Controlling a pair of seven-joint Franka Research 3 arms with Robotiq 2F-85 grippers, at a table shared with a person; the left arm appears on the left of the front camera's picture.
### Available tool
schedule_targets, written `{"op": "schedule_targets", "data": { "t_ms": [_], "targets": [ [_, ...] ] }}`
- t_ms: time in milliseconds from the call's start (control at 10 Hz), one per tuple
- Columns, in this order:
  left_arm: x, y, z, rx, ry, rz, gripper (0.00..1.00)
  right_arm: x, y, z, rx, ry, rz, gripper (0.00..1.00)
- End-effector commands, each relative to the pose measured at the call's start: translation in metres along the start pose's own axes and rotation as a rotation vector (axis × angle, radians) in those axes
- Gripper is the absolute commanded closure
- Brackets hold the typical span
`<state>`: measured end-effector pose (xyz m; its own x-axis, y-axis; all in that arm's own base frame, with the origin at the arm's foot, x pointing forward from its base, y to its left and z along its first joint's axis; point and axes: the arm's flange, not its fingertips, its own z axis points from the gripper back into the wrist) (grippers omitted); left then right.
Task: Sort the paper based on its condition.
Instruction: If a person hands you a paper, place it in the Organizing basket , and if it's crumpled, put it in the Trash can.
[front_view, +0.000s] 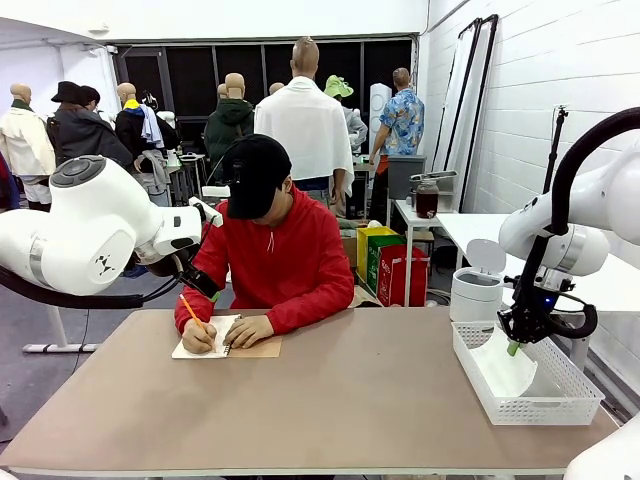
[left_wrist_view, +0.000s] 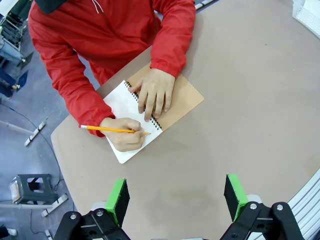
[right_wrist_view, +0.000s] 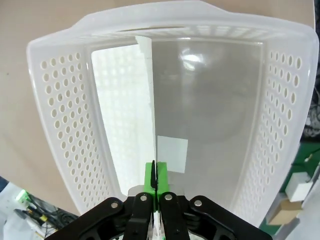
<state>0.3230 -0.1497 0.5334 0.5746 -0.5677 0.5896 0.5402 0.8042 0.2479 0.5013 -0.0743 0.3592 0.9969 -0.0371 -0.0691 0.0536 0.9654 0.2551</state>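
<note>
White paper sheet (right_wrist_view: 148, 100) hangs edge-on, pinched between the closed pads of the right gripper (right_wrist_view: 155, 174), its long axis running straight away from the fingers into the mesh basket (right_wrist_view: 65, 125) beneath; left gripper (left_wrist_view: 175, 187), jaws wide, hovers near the person's notebook (left_wrist_view: 117, 102)

front view: fixed between the arms at the robot's edge of the table (front_view: 380, 400), facing across it at the person (front_view: 285, 250) on the far side. left wrist view: high above that person and the notebook (left_wrist_view: 120, 100) (both shared with the front view), looking steeply down past the left gripper (left_wrist_view: 176, 180). right wrist view: close over the basket (right_wrist_view: 65, 125) at the front view's right, looking down past the right gripper (right_wrist_view: 154, 167) along the paper (right_wrist_view: 147, 60), seen edge-on.
</note>
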Motion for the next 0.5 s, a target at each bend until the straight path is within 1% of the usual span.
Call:
{"op": "schedule_targets", "data": {
  "t_ms": [0,300,400],
  "targets": [
    [0.0,0.0,0.001,0.001,-0.001,-0.001,0.0,0.0,0.008,0.007,-0.065,0.03,-0.055,0.61],
    [0.0,0.0,0.001,0.001,-0.001,-0.001,0.0,-0.006,0.02,0.007,-0.126,0.055,-0.099,0.03],
    [0.0,0.0,0.001,0.001,-0.001,-0.001,0.0,-0.007,0.023,0.008,-0.139,0.06,-0.112,0.0]
  ]
}}
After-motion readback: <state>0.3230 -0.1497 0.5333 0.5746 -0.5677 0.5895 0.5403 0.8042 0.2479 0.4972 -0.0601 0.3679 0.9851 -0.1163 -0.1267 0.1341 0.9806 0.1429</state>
